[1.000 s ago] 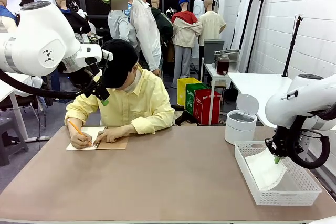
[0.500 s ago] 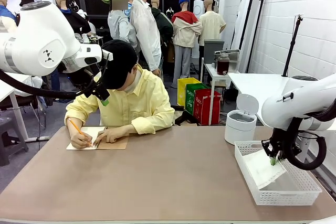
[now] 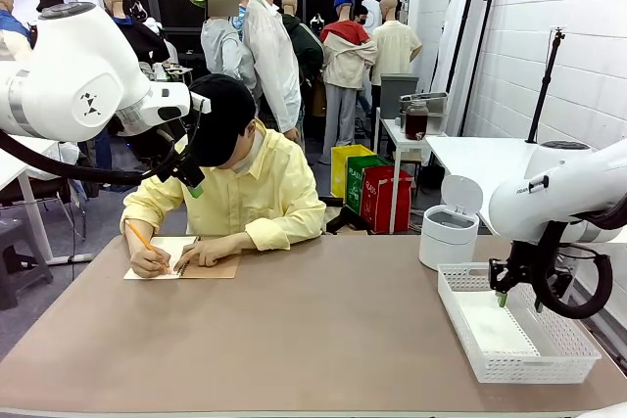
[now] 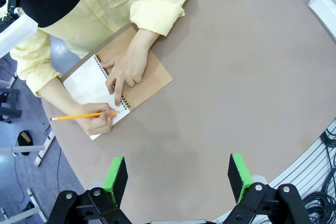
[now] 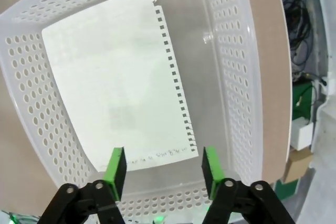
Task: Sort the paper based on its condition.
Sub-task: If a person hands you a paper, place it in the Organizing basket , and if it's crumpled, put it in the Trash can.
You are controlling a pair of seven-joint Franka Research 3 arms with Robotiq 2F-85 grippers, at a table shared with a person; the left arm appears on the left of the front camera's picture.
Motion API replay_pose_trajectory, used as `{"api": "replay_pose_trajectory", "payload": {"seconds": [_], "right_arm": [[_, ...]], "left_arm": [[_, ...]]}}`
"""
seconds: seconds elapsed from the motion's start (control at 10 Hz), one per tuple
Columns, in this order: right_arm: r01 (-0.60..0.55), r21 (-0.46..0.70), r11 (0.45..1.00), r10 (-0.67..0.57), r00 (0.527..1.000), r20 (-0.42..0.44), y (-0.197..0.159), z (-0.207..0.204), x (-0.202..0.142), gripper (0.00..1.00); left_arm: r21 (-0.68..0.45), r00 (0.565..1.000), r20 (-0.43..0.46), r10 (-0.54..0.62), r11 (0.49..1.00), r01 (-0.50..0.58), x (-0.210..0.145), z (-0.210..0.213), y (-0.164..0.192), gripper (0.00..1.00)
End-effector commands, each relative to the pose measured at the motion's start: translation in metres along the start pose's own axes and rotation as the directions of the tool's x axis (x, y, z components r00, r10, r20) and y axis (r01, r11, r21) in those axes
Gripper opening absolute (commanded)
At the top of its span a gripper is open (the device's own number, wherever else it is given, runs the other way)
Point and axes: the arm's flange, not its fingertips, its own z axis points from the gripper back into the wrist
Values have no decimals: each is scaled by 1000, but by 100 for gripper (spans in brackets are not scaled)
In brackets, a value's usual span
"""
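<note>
**Right gripper.** The right gripper (image 5: 163, 163) hangs over the white perforated plastic basket (image 5: 23, 61) with its green-padded fingers spread. Nothing sits between the pads. In the front view this gripper (image 3: 517, 299) is above the basket's (image 3: 549, 359) left half, near the table's right edge.

**Task item.** One white sheet of paper (image 5: 115, 72) lies flat on the basket floor, clear of both pads. One long edge is ragged with torn spiral holes. The surface looks smooth and uncreased. From the front, the sheet (image 3: 495, 325) rests inside the basket walls.

**Left gripper.** The left gripper (image 4: 177, 171) is raised above the table with its jaws wide apart and empty. It looks down on the person's side of the table.

**Surroundings.** A person in a yellow shirt writes with a yellow pencil (image 4: 79, 116) in a tan-covered spiral-bound notebook (image 4: 152, 74), with the other hand (image 4: 126, 69) flat on the page. A white round bin with a raised lid (image 3: 449, 232) stands just behind the basket.

**Step in hand.** Judged from the layout, this is the release of a sheet in good condition into the basket, and the deposit appears complete.

**Next move.**
1. Lift the right gripper straight up so the pads clear the basket rim without catching the sheet.
2. Obtain the next sheet. No loose one lies on the table, so it probably comes from the person.
3. Check its condition. A flat sheet goes to the basket, and a spoiled one probably goes to the bin.
</note>
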Motion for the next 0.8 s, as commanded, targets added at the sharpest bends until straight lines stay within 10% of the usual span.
{"api": "replay_pose_trajectory", "payload": {"seconds": [0.0, 0.7], "right_arm": [[23, -57, 998, -23, 1000, 0, 1, 9, -8, 100], [2, -18, 1000, -1, 1000, 8, -1, 15, -6, 100]], "left_arm": [[2, 1000, 3, -1, 1000, 1, 0, 2, 2, 100], [2, 1000, 3, -1, 1000, 1, 0, 2, 2, 100]]}}
